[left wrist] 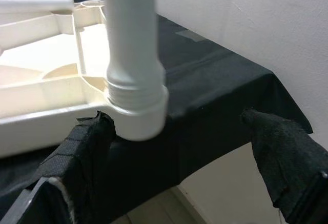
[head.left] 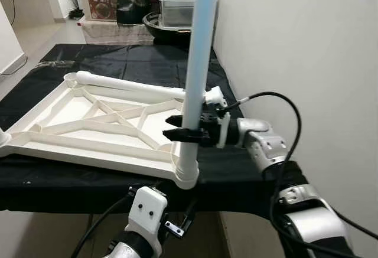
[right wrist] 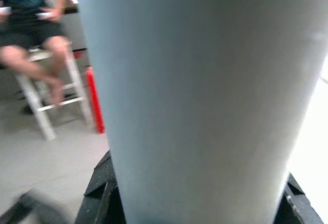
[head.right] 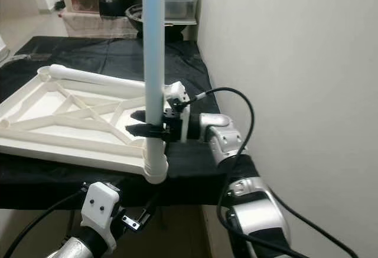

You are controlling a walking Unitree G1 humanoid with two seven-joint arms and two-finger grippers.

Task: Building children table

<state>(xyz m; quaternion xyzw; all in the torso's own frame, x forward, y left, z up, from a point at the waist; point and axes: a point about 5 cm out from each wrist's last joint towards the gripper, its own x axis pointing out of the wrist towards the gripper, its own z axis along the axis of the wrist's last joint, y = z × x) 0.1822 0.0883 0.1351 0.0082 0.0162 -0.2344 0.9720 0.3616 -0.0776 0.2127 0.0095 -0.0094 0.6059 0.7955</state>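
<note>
1. Tabletop point(head.left: 88, 125), a white plastic children's table panel lying upside down with its ribbed underside up, sits left of centre in the head views on my black-draped worktop point(head.left: 130, 63).
2. One white table leg point(head.left: 198, 63) stands upright in the panel's near right corner socket point(head.left: 186, 172), running up out of the top of the frame.
3. A second white leg point(head.left: 133, 84) lies flat across the far side of the panel.
4. My right claw point(head.left: 177, 127) comes in from the right, at mid-frame, and is clamped on the upright leg a little above the socket.
5. My left claw point(left wrist: 179, 131) hangs at the bottom of the head views, below the worktop edge; its fingers point(left wrist: 84, 147) are spread apart, just beside the socket.
6. A white wall point(head.left: 295, 45) fills the right side.
7. Storage boxes point(head.left: 174, 7) sit at the top centre.
8. In the right wrist view, a person point(right wrist: 31, 24) sits on a stool at upper left.
</note>
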